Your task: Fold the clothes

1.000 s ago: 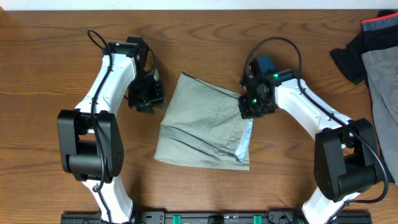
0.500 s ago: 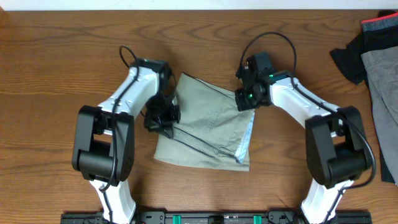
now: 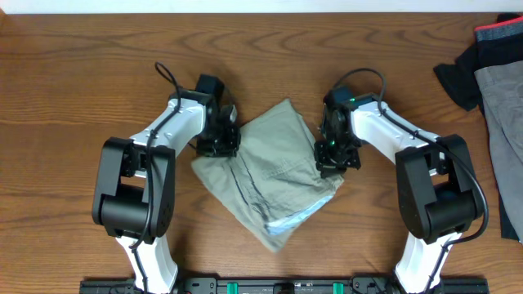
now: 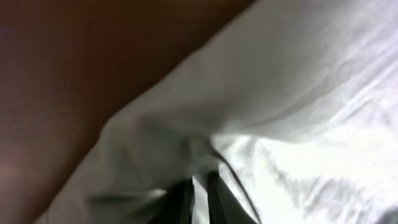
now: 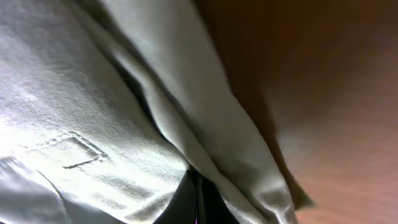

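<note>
We see rumpled khaki shorts (image 3: 270,175) on a wooden surface (image 3: 82,65); our left tool (image 3: 222,145) and right tool (image 3: 335,157) each pinch an opposite edge of the cloth.

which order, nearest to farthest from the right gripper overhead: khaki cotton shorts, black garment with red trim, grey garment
1. khaki cotton shorts, held by the right gripper
2. black garment with red trim, far right
3. grey garment, right edge

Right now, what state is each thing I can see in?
khaki shorts: folded, rumpled, lying skewed, pinched at both sides
left hand: shut on the shorts' left edge
right hand: shut on the shorts' right edge
black garment: crumpled at far right, untouched
grey garment: lying beside it, untouched
</note>
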`<state>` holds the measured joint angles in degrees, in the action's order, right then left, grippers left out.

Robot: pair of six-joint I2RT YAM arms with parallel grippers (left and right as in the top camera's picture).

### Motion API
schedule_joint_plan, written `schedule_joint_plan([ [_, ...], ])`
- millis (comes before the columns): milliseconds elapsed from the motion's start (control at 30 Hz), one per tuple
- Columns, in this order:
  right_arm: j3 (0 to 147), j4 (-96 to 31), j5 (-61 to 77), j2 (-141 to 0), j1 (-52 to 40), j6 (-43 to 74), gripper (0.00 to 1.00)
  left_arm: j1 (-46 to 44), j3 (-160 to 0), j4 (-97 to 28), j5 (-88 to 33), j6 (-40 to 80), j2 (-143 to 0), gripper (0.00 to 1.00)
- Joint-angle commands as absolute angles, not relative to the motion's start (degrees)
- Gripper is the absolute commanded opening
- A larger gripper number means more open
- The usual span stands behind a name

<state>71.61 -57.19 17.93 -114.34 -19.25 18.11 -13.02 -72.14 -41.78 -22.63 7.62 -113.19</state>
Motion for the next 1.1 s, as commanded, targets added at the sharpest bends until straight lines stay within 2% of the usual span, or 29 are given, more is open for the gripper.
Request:
schedule_joint_plan([
  [0, 70.7, -57.2, 18.1, -114.4, -21.1, 21.2, 0.01, -11.4, -73.5, -36.9, -21.4, 5.3, -113.5, 0.13],
  [167, 70.7, -51.7, 18.0, -110.2, -21.9, 19.6, 0.01, -9.2, -77.7, -32.5, -22.9, 5.4, -113.5, 0.14],
  [333, 70.7, -46.9, 18.1, -105.2, -21.7, 13.9, 0.01, -7.0, -88.5, -40.3, -23.6, 5.4, -113.4, 0.15],
  [400, 70.7, -45.2, 18.3, -103.8, -21.7, 11.9, 0.01, -6.4, -94.0, -47.3, -23.6, 5.4, -113.4, 0.34],
  [467, 70.7, -43.8, 18.3, -103.2, -21.8, 10.1, 0.01, -6.0, -97.9, -54.4, -23.6, 5.4, -113.4, 0.43],
  [600, 70.7, -40.7, 19.2, -103.7, -21.8, 4.8, 0.02, -5.1, -100.4, -67.5, -22.1, 9.1, -113.4, 0.45],
  [700, 70.7, -39.3, 19.8, -105.2, -21.8, 4.2, 0.02, -4.0, -98.1, -72.7, -20.7, 12.8, -113.4, 0.44],
  [900, 70.7, -39.5, 20.8, -109.4, -21.8, 4.2, 0.01, -1.6, -92.3, -76.3, -20.8, 14.1, -113.4, 0.45],
  [1067, 70.7, -39.9, 24.6, -112.8, -21.8, 4.9, 0.01, -1.0, -83.5, -74.0, -22.1, 16.9, -113.4, 0.48],
])
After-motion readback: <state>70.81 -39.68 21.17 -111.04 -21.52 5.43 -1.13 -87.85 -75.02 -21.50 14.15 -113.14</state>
